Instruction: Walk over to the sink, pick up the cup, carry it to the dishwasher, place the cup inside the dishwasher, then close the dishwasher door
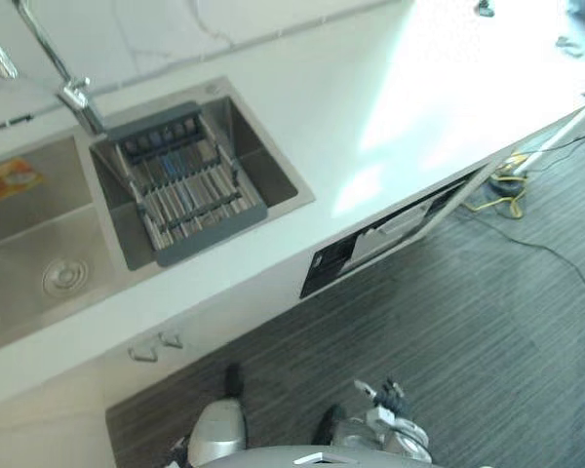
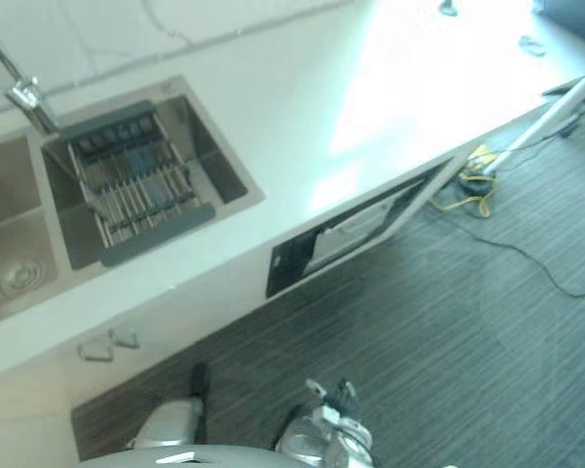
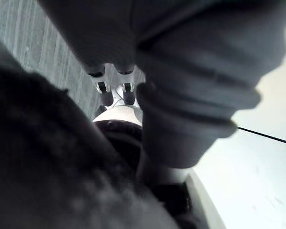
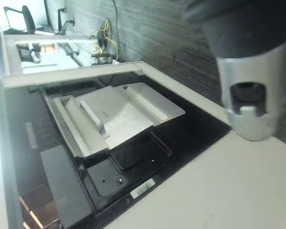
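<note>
A white worktop (image 1: 370, 107) runs from near left to far right, with a steel sink (image 1: 270, 171) of two basins set into its left part. A grey rack (image 1: 180, 185) lies across the right basin. A faucet (image 1: 78, 96) rises at the sink's far rim between the basins. The left basin has a round drain (image 1: 64, 276) in its floor and an orange patch (image 1: 10, 178) on its far wall. Below the worktop's near edge, right of the sink, is the dishwasher (image 1: 328, 263), showing a black top panel. Its door (image 4: 190, 129) is shut, flush with the cabinet front. The door's outer face is black and carries a pale grey plate (image 4: 119, 112). Two small handles (image 1: 154, 346) sit on the cabinet front below the sink. A yellow cable (image 1: 507, 200) lies on the floor past the door's right end. The right robot hand (image 4: 248, 109) hangs low over the floor, near the dishwasher and facing the door's outer side. It is released. The left robot hand (image 3: 103, 87) appears in its own wrist view among dark shapes, and its state cannot be told. Where the cup is cannot be told.
</note>
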